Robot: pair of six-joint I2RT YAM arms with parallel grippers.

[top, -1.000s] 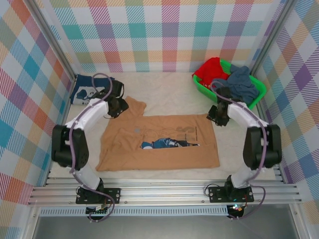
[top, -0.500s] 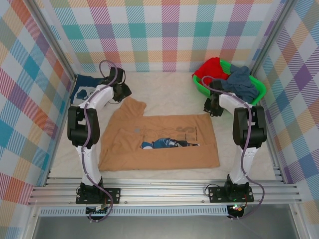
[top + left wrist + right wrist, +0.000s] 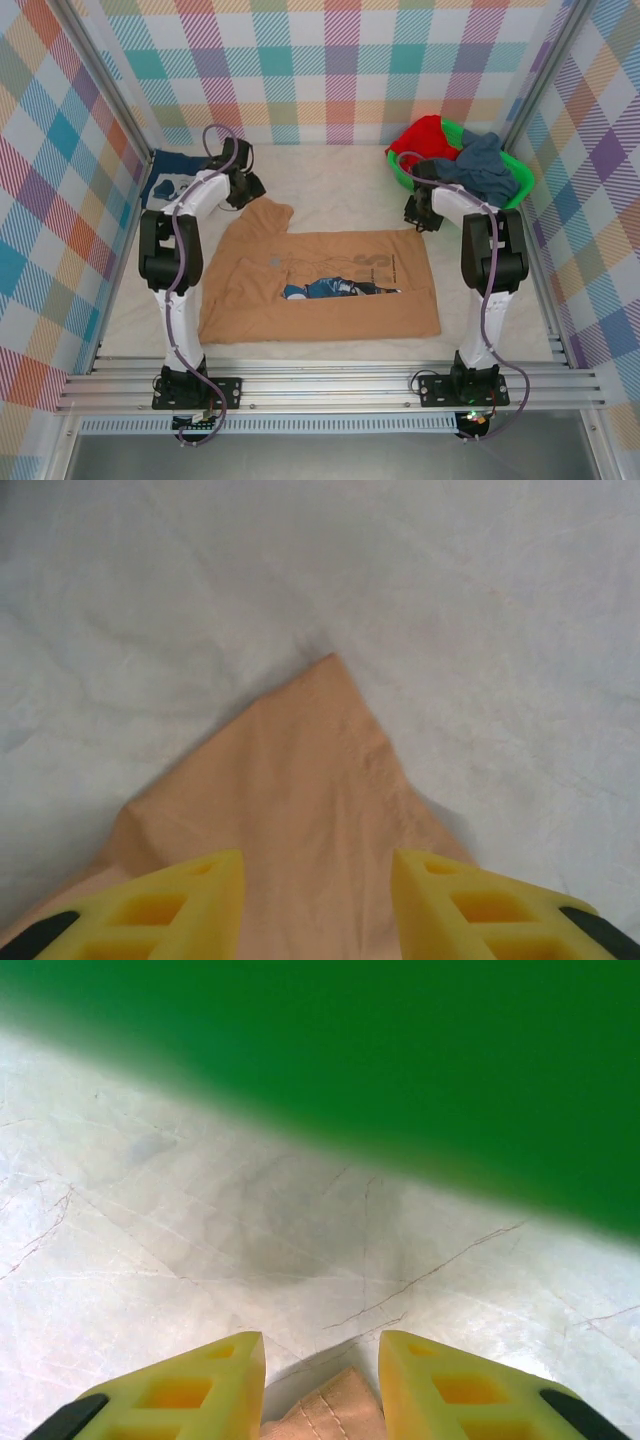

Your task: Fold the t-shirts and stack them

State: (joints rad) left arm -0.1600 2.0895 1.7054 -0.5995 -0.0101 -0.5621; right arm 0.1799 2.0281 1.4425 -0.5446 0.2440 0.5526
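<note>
The tan-orange t-shirt [image 3: 320,285] lies flat mid-table, partly folded, a strip of its blue print showing. The navy t-shirt [image 3: 165,182] lies at the far left by the wall. My left gripper [image 3: 245,190] sits at the tan shirt's far left sleeve tip; in the left wrist view this gripper [image 3: 316,880] is open, with tan cloth [image 3: 300,780] lying between and under the yellow fingers [image 3: 190,900]. My right gripper [image 3: 420,215] is at the shirt's far right corner; in the right wrist view it [image 3: 322,1360] is open, a hemmed tan corner [image 3: 330,1415] just inside the jaws.
A green basket [image 3: 400,170] holding red and blue-grey clothes stands at the back right, close ahead of the right gripper; its green wall [image 3: 400,1060] looms there. Plaid walls enclose the white-covered table [image 3: 340,185].
Both arms have reached farther back. The left gripper moved off the sleeve toward its tip, the right gripper up to the shirt's far corner by the basket. The shirt has not moved.
</note>
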